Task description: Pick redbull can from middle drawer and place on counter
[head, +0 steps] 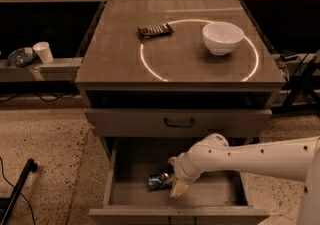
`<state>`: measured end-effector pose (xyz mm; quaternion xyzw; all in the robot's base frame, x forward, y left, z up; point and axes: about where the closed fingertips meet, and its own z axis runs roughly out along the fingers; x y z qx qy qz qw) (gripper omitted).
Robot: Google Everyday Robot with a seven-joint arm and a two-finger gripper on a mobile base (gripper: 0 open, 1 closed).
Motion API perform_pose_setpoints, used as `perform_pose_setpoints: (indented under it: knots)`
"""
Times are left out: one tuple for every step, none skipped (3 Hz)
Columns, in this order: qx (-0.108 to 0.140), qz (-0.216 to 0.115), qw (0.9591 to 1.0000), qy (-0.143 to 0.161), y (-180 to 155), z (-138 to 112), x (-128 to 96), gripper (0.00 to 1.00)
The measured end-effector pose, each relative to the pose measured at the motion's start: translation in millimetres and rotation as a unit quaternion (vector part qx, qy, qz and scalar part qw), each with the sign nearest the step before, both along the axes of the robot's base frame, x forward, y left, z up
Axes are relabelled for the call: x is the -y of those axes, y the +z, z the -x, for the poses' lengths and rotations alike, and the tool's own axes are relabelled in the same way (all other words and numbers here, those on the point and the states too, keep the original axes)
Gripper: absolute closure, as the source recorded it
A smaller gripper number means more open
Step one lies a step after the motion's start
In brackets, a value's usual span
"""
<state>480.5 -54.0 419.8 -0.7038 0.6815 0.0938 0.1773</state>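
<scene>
The redbull can [159, 180] lies on its side on the floor of the open middle drawer [130, 194], left of centre. My white arm reaches in from the right, and my gripper [174, 180] is low inside the drawer, right against the can's right end. The counter [120, 64] above is grey-brown and glossy with a thin white circle outline on it.
A white bowl [223, 37] and a dark snack-bar wrapper [155, 30] lie on the counter. A closed drawer front with a dark handle [179, 122] is just above the open drawer. A white cup [43, 52] stands on a pale shelf at left.
</scene>
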Motion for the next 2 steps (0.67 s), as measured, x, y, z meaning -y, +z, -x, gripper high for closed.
perform_pose_setpoints:
  knots:
    - [-0.005, 0.005, 1.0000, 0.005, -22.6, -2.4, -11.0, 0.24]
    - [-0.018, 0.026, 0.9995, 0.009, -41.9, -3.4, -19.6, 0.23]
